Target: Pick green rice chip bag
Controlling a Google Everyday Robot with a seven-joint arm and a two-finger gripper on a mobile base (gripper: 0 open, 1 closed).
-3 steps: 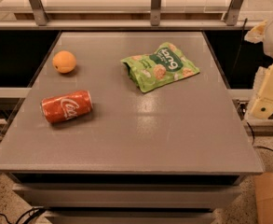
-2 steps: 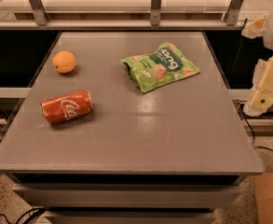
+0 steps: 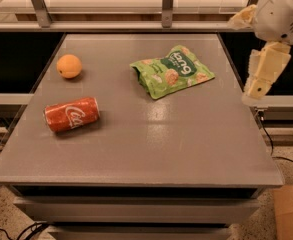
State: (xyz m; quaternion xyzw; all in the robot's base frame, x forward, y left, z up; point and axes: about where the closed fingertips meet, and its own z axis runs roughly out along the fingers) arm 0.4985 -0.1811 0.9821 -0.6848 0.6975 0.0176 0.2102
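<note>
The green rice chip bag (image 3: 172,71) lies flat on the grey table (image 3: 151,139), at the back right of the middle. It is light green with a dark green label, white lettering and pictured round chips. My gripper (image 3: 262,75) hangs on the white arm at the right edge of the view, just past the table's right side. It is to the right of the bag, apart from it, and holds nothing that shows.
A red cola can (image 3: 71,114) lies on its side at the left. An orange (image 3: 69,66) sits at the back left. A metal rail with posts (image 3: 168,5) runs behind the table. A cardboard box (image 3: 290,211) stands on the floor at the lower right.
My arm and gripper have shifted slightly left, toward the table's right edge. The bag, can and orange have not moved.
</note>
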